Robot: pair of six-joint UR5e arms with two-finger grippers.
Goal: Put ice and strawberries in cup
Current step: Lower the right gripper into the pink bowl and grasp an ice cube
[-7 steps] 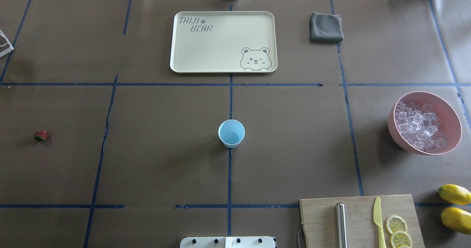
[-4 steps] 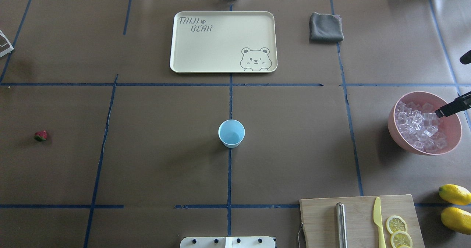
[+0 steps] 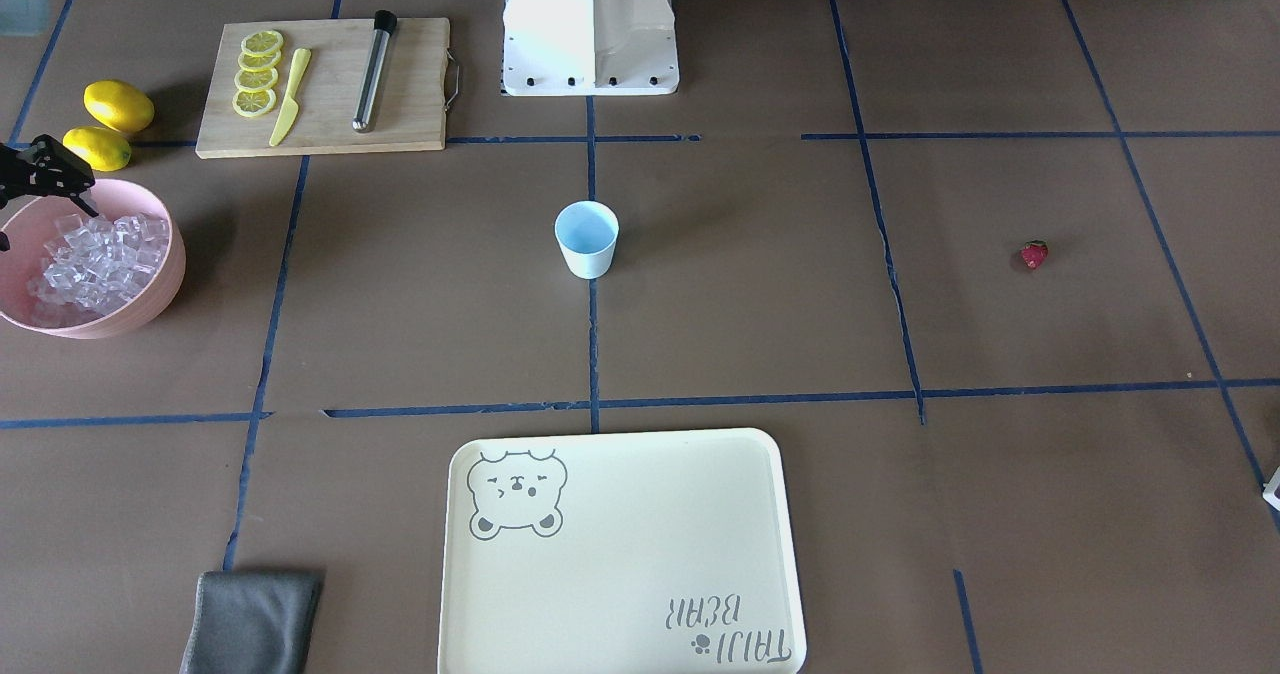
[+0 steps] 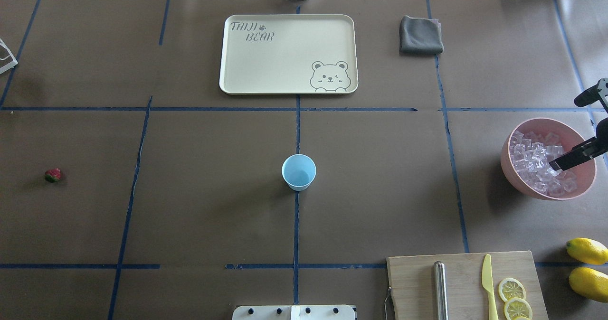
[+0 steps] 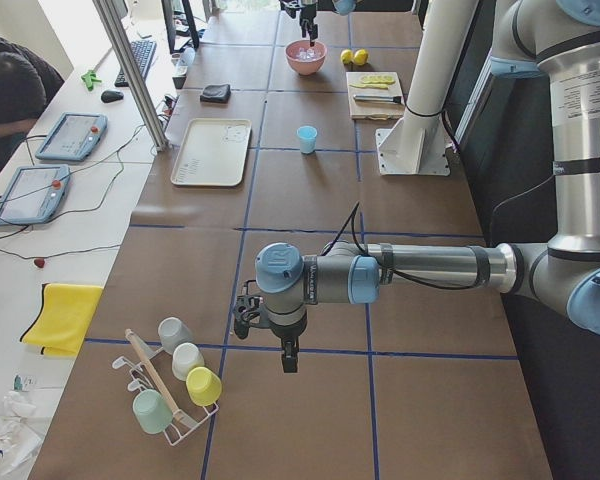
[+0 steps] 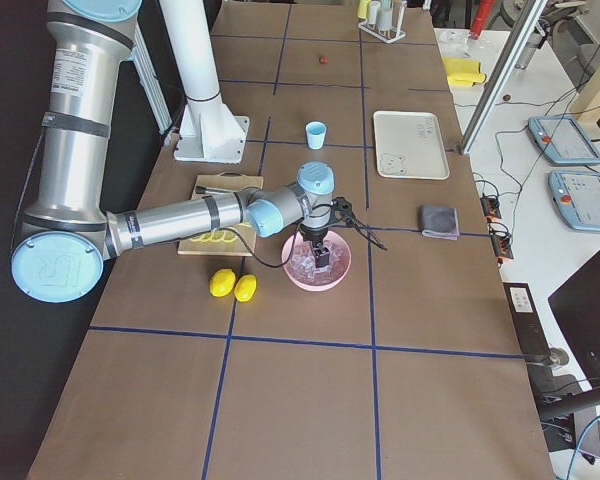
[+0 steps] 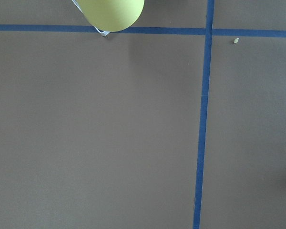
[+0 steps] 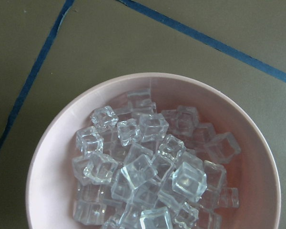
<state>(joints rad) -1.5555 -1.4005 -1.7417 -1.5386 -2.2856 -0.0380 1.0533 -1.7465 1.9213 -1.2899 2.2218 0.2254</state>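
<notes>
Reaching for ice: the right gripper (image 4: 566,132) hangs over a pink bowl (image 4: 510,168), fingers spread, holding nothing.

From overhead, the ice (image 4: 534,161) lies directly beneath that gripper, the blue cup (image 4: 299,172) stands well away from it at the table's middle, and the strawberry (image 4: 53,174) lies beyond the cup, farther off. The right-side view adds height: the fingertips are still above the cubes. The right wrist view shows each cube clearly, heaped and glassy, but no fingers. Only the left-side view shows the left gripper (image 5: 285,350), near a rack of cups (image 5: 170,390); whether it is spread or closed cannot be told. The likely risks are a slick cube squirting from the pinch, two cubes being caught together, or one dropping on the long carry to the cup.
</notes>
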